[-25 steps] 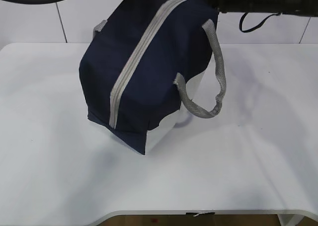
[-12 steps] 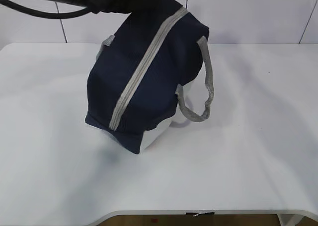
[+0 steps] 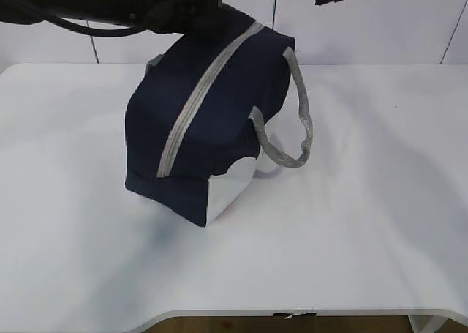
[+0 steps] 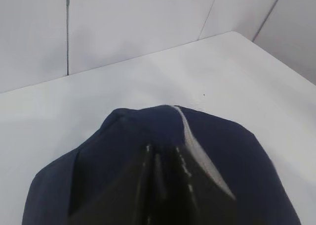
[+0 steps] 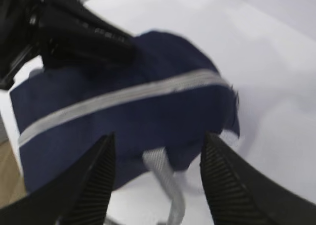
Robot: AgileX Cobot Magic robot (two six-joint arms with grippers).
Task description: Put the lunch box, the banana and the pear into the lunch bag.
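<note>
The left pincer point(image 3: 191, 4) is clamped on the far top end of the zipped lunch bag point(image 3: 197, 121), tilting it on the counter point(image 3: 365, 223) (likely to reposition it), while the right pincer point(image 5: 155, 180) hangs spread and empty.

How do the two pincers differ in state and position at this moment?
The left pincer is shut on the far top end of the lunch bag; the right pincer is open, holding nothing. The left touches the fabric; the right hangs clear above. Both have dark fingers.
</note>
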